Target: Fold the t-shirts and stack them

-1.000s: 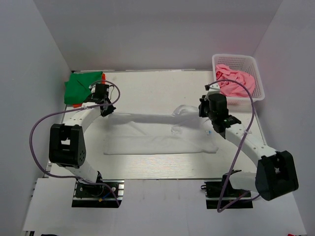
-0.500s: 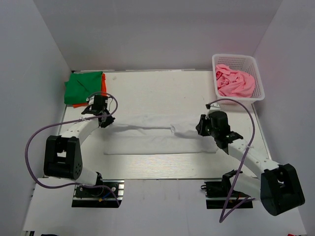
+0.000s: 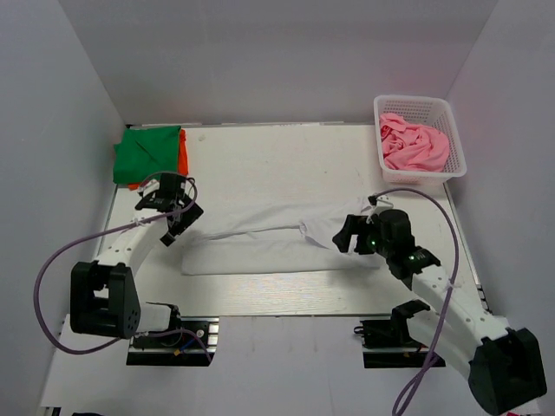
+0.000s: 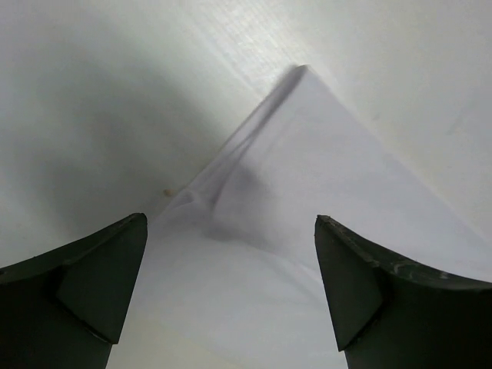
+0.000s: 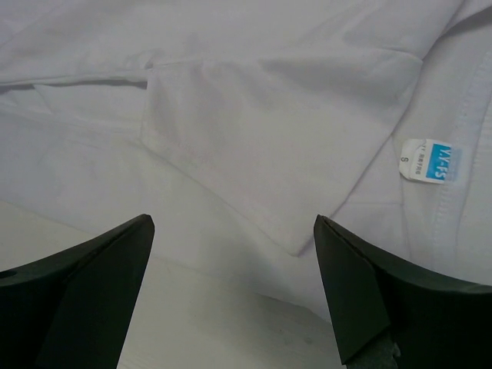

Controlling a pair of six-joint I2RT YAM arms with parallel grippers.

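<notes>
White wood-grain table (image 3: 260, 160), plain pale grey back wall (image 3: 277, 61) behind table, left panel (image 3: 52, 130) and right panel (image 3: 512, 113) flanking table, soft even light

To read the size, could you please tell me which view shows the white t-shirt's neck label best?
The right wrist view: the neck label lies close and flat, blue patch visible. The top external view shows the whole white t-shirt but no label I can make out; the left wrist shows only a plain corner.
</notes>
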